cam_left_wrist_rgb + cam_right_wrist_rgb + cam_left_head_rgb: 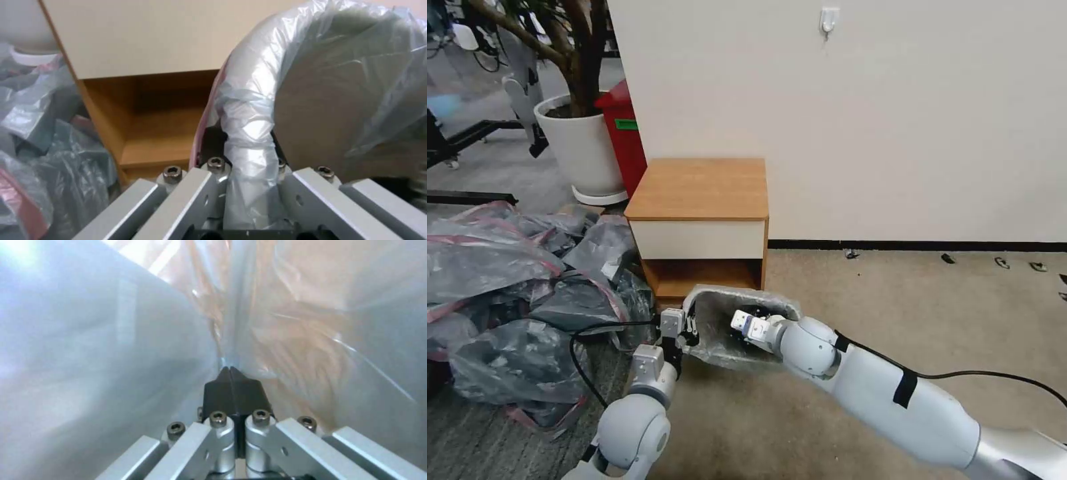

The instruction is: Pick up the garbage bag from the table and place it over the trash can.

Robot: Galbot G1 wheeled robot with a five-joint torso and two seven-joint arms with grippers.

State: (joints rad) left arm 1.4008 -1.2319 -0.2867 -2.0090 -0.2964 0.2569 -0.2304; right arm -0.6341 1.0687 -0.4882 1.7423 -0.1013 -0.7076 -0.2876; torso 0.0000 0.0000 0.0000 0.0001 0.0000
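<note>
- The small boxy wooden table [697, 189] with a light brown top and white drawer front stands against the far wall; its top is bare.
- The heap of crumpled grey-and-pink plastic bags [507, 293] sprawls on the floor to the left, touching the table's side and lying just beside the left arm — loose film there could snag, I judge.
- The thin translucent grey garbage bag [720, 333] is draped over the small cream rectangular trash can [320, 110], which stands on the carpet just in front of the table's open shelf.
- The right pincer [231, 373] is down inside the bag with its black tips pressed together, apparently pinching a fold of film — probably to push the liner down.
- The left pincer [249, 173] straddles the can's left rim, clamped on the bag's bunched film there, likely to seat the edge.
- A white plant pot [577, 147] and a tall red bin [624, 133] stand far left, well clear.
</note>
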